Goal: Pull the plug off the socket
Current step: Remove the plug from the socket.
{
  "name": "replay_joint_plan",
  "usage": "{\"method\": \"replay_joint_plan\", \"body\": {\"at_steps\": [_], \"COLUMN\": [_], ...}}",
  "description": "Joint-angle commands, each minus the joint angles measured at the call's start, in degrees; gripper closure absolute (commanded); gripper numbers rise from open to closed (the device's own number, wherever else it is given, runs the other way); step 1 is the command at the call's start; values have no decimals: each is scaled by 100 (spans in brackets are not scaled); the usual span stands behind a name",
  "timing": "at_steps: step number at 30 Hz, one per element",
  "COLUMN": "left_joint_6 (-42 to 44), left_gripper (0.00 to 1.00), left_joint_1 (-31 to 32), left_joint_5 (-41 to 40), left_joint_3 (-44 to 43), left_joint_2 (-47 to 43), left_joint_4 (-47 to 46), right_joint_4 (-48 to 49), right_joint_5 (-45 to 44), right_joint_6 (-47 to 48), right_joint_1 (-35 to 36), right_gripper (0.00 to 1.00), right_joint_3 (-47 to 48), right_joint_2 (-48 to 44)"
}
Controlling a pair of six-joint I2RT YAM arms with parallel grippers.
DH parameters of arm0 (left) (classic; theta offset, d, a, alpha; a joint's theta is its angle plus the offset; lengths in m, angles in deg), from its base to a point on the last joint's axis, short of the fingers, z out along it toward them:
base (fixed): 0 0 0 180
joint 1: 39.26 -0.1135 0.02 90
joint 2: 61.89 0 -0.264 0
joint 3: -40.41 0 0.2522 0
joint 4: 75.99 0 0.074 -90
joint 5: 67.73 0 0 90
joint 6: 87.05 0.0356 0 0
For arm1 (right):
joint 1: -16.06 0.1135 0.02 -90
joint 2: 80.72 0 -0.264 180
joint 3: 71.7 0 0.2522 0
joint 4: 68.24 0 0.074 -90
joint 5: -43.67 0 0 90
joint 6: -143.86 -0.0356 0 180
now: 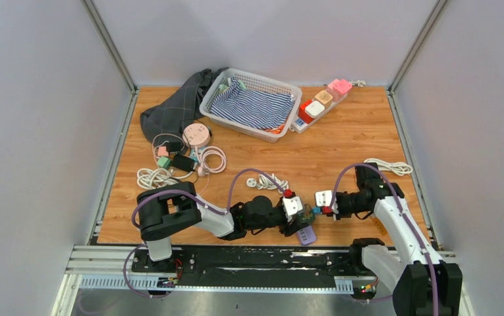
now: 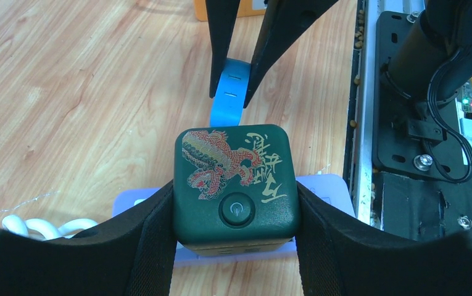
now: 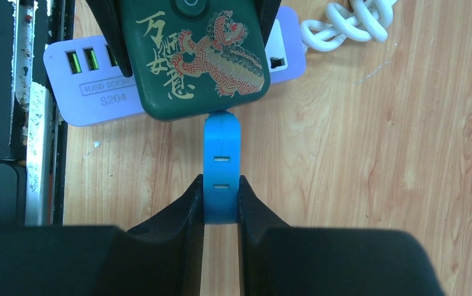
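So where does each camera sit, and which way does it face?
Top external: above, behind the bases, looking down on the table; both arms show.
Left wrist: on the left arm, faces the green cube, clamped in its own jaws.
Right wrist: on the right arm, faces oppositely; its jaws pinch the blue plug.
Both wrist views share cube, plug, lilac strip.

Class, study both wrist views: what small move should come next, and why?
Probably the right gripper draws the blue plug straight out of the green cube socket: the plug is seated, and the left gripper clamps the socket.
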Motion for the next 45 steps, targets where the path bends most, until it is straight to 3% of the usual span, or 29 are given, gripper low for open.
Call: {"method": "replay_joint_plan", "body": {"at_steps": [1,3,8,13,15,20,22,25,27,28,31,32,37,38,42,45], "left_joint_6": [-110,-112,-110,-118,-118,-118,-127,-127,-127,-127,-127,-127,-132,-134,-136,-145], "left_gripper": [100,100,100,100,100,100,100,100,100,100,100,100,100,100,100,100], "left_joint_1": [62,61,61,67,62,63,61,62,64,65,61,67,68,63,61,64], "left_joint_5": [319,323,327,355,370,376,376,385,372,384,386,386,390,387,375,344], "left_joint_3": [-132,-127,-129,-117,-139,-133,-128,-128,-128,-129,-128,-128,-128,-128,-132,-121], "left_joint_2": [262,257,263,257,270,271,272,272,275,278,280,280,280,273,271,262], "left_joint_4": [356,356,356,356,356,356,356,356,356,356,356,356,356,356,369,382], "right_joint_4": [103,124,-423,194,313,-688,-480,409,509,419,-558,-551,775,793,255,1008], "right_joint_5": [606,573,565,455,377,536,477,302,249,264,446,463,75,59,211,-256], "right_joint_6": [-650,-804,572,-944,-1113,1080,716,-1021,-1244,-1050,905,932,-1365,-1471,-418,-1553], "right_joint_1": [66,66,66,49,48,49,27,5,1,4,5,9,-14,-17,-13,-13], "right_gripper": [100,100,100,100,100,100,100,100,100,100,100,100,100,100,100,100], "right_joint_3": [-18,63,-96,27,57,-136,-115,20,72,36,-102,-141,-74,-46,-96,-108], "right_joint_2": [-19,143,58,133,219,88,13,97,200,205,112,50,32,88,72,-12]}}
